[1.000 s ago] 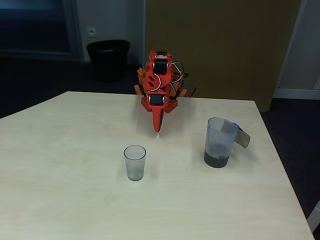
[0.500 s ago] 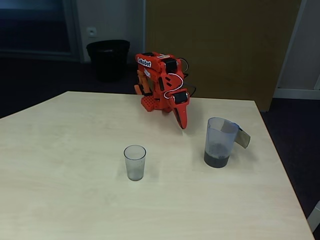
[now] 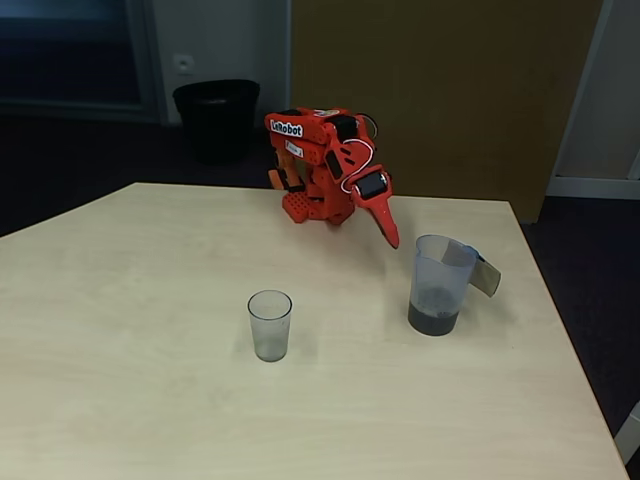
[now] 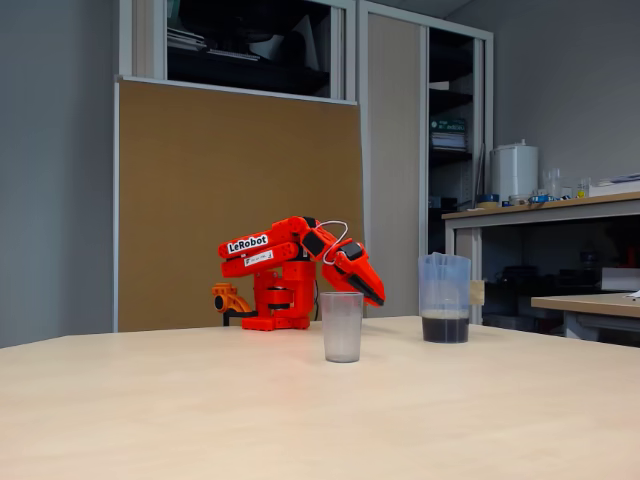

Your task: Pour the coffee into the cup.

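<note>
A pale wood-grain table (image 3: 120, 330) is seen in both fixed views. Behind it, a black waste bin (image 3: 216, 118) is set on the dark floor below a wall socket (image 3: 184, 63). A brown board (image 4: 235, 190) is stood against the back wall. To the right in a fixed view, shelves (image 4: 450, 130) and a counter (image 4: 545, 210) bearing a white canister (image 4: 514, 170) are shown.

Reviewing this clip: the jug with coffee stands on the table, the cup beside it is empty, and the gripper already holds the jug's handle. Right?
Not quite. The gripper holds nothing; in a fixed view it hangs above the table, apart from the jug. The coffee sits in the jug's bottom and the cup is empty, as stated.
</note>
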